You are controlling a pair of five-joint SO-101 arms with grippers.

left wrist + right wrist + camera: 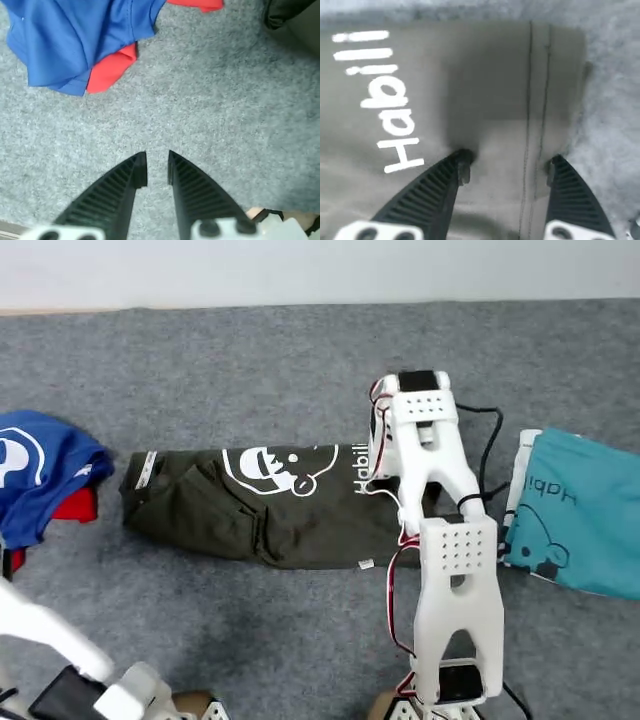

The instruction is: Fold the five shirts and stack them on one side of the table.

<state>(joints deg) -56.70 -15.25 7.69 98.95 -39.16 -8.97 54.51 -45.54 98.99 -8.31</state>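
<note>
A dark olive shirt (270, 505) with white print lies folded into a long strip across the middle of the grey table. My right arm (430, 460) stands over its right end. There my right gripper (509, 165) is open, with both fingertips pressed down on the olive shirt (485, 90) next to its stitched hem. A blue shirt (40, 470) lies crumpled at the far left on top of a red shirt (78, 505). My left gripper (157, 170) hovers over bare carpet short of the blue shirt (75, 35) and red shirt (112, 67), its fingers a narrow gap apart and holding nothing.
A teal shirt (575, 520) with dark print lies at the right edge, close beside the right arm. The left arm (60, 640) comes in from the lower left corner. The grey carpet (250, 360) is bare behind the olive shirt and in front of it.
</note>
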